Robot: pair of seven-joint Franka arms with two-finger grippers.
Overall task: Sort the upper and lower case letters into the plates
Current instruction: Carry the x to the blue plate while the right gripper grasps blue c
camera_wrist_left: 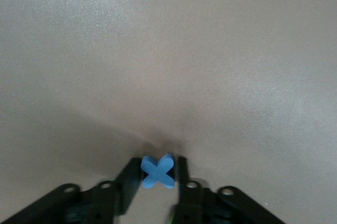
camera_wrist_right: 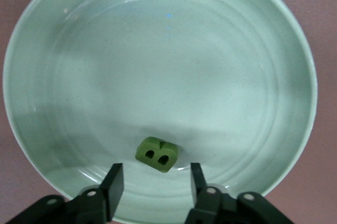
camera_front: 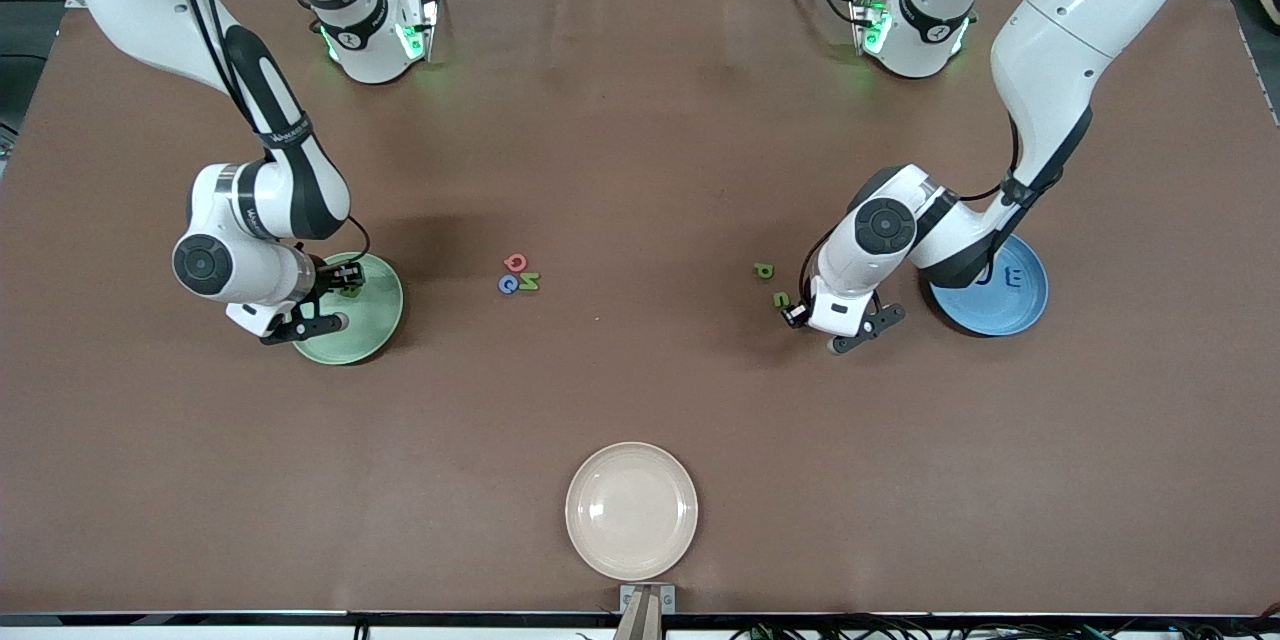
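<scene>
Left gripper (camera_wrist_left: 158, 174), lower right of the front view beside the blue plate (camera_front: 1030, 305), pinches a blue X (camera_wrist_left: 158, 171). Right gripper (camera_wrist_right: 155, 179), jaws apart, over the green plate (camera_wrist_right: 63, 66); green B (camera_wrist_right: 157, 154) lies inside. Letters look light, somewhat soft, thick (grip opposite edges).

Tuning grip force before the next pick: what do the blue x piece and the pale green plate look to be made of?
Blue x: likely foam or soft plastic, matte, thick, with rounded edges, pinched by the left gripper. Pale green plate: probably glazed ceramic or melamine; glossy, faint speckles and soft reflections.
</scene>
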